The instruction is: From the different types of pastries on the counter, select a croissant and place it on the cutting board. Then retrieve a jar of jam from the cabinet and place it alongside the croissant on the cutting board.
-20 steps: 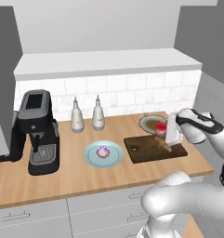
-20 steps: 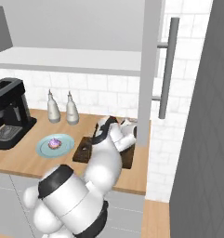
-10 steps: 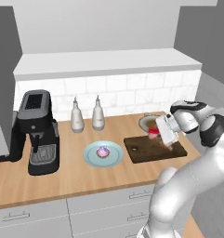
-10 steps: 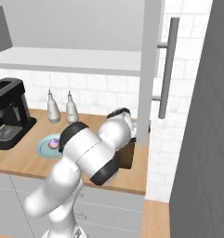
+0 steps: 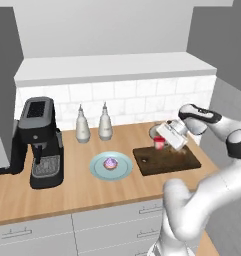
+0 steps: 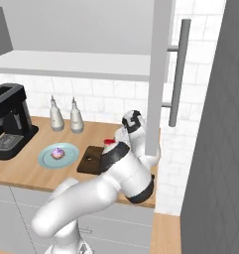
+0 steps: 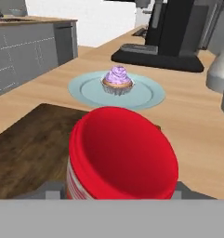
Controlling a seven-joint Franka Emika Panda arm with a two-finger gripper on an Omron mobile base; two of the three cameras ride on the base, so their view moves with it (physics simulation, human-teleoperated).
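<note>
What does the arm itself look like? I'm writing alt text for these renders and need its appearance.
A glossy white arm of rounded, tube-like segments with dark grey to black bands at the joints. Its wrist ends in a boxy white hand, the gripper. No cables are visible.

Simulated kitchen, grey walls and white tile backsplash (image 5: 142, 95).

Pale shelf ledge (image 5: 117, 67) runs wide above the tiles, grey wall panel above it. Grey drawers (image 5: 52, 235) with slim handles sit below the worktop. Black coffee machine (image 5: 39, 142) stands at the left end, two white bottles (image 5: 93, 123) side by side against the tiles, round light-blue plate (image 5: 111, 166) in front of them. In the right base view a tall grey panel (image 6: 212, 129) fills the right side, with a long vertical grey bar handle (image 6: 176, 72) beside it; wood-tone floor (image 6: 168, 235) shows at the bottom. Light is flat and even.
</note>
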